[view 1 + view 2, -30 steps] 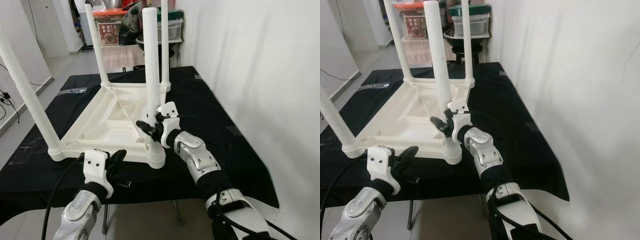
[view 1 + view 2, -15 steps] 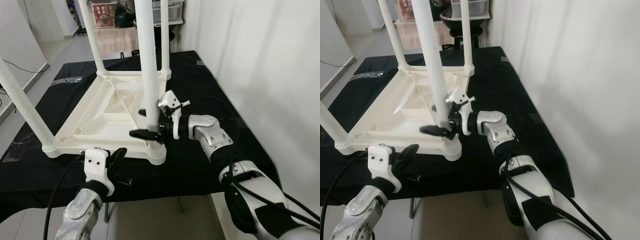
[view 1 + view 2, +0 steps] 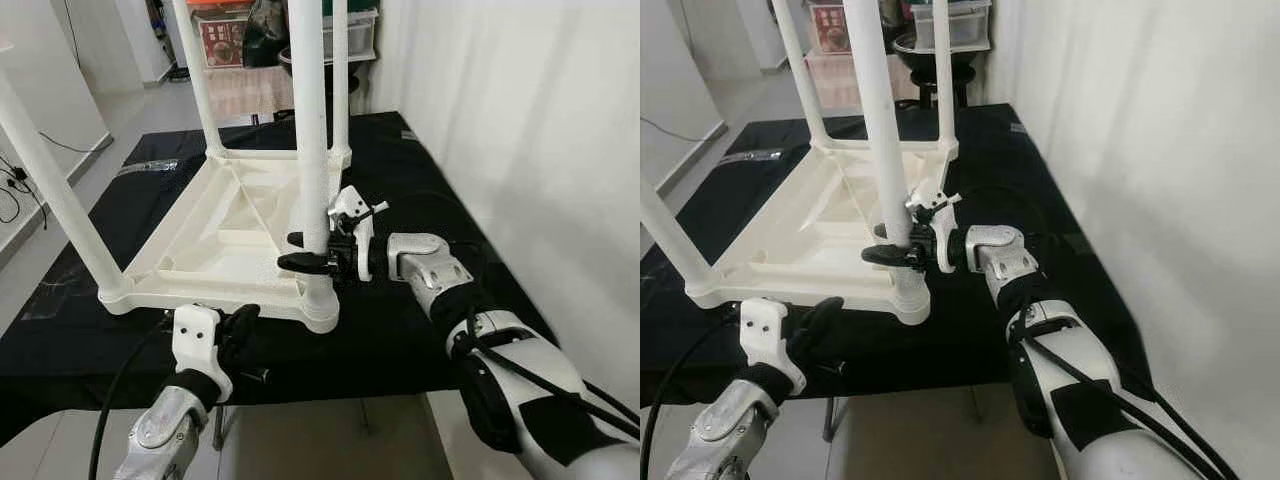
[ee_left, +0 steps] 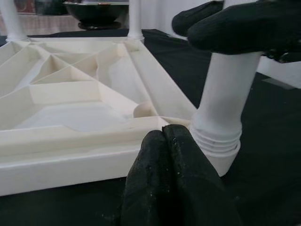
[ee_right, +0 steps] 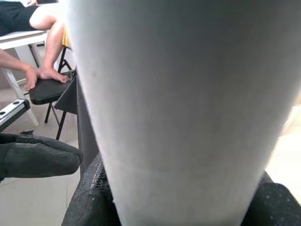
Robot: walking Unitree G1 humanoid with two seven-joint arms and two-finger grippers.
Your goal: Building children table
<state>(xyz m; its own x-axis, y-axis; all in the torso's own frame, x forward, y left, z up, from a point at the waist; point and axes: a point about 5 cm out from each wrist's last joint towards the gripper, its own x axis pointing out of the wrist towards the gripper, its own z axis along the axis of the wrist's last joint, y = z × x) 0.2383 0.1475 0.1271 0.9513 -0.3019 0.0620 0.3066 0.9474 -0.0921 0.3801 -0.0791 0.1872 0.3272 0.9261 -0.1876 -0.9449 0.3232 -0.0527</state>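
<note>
Centre frame: my right gripper (image 3: 305, 252) has its jaws pinching the near white plastic leg (image 3: 312, 150) of the upturned white plastic children's table (image 3: 225, 235) on the black-clothed tabletop (image 3: 420, 330). Lower left: my left gripper (image 3: 238, 325), jaws pressed together, empty.

Your two head views look forward and down from above the black-covered surface (image 3: 420, 330), both taking in the upturned white table (image 3: 215, 235) and its near leg (image 3: 310, 120). Your left wrist view sits low, close to that leg's socket (image 4: 217, 136). Your right wrist view presses almost against the same leg.
</note>
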